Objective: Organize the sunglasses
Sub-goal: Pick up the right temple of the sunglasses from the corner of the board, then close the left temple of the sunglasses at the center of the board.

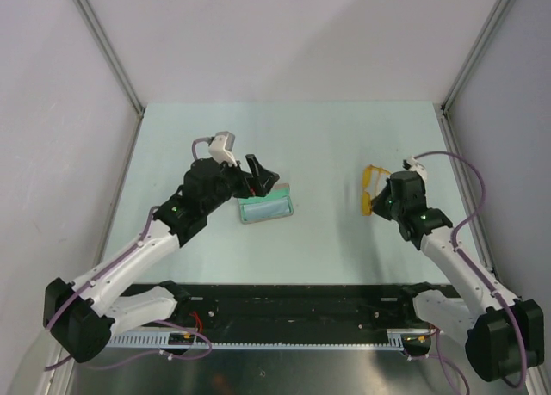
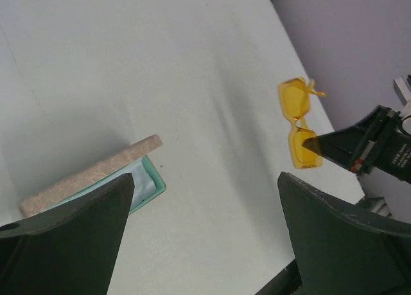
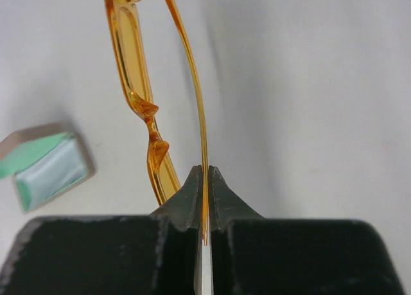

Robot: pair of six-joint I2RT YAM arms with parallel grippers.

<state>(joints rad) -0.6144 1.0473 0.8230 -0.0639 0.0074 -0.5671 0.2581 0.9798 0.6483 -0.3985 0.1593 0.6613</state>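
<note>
The right tool [image 3: 205, 174] is closest, and its two black fingers are pressed together on one thin side arm [image 3: 195, 83] of the sunglasses [image 3: 131, 63]. I think it grabs that part because it is skinny and sticks out, so it is easy to pinch without touching the see-through parts. The sunglasses are over the right side of the desk [image 1: 344, 137], far from the case [image 1: 265, 207], which sits more to the left. The sunglasses do not touch the desk but hang above it. The left tool [image 2: 205, 179] is spread wide and holds nothing. It hangs high above the desk, maybe so it can help when the sunglasses come. The case lies open, with a grey-brown outside and a soft blue-green inside, so it looks ready to take them. The sunglasses are small and see-through, yellow-orange like honey. The two lenses [image 2: 295, 99] have corners, not round edges, and a little bridge joins them. The side arm is thin, yellow and a bit bendy-looking, so I think a hard tug could twist it.
</note>
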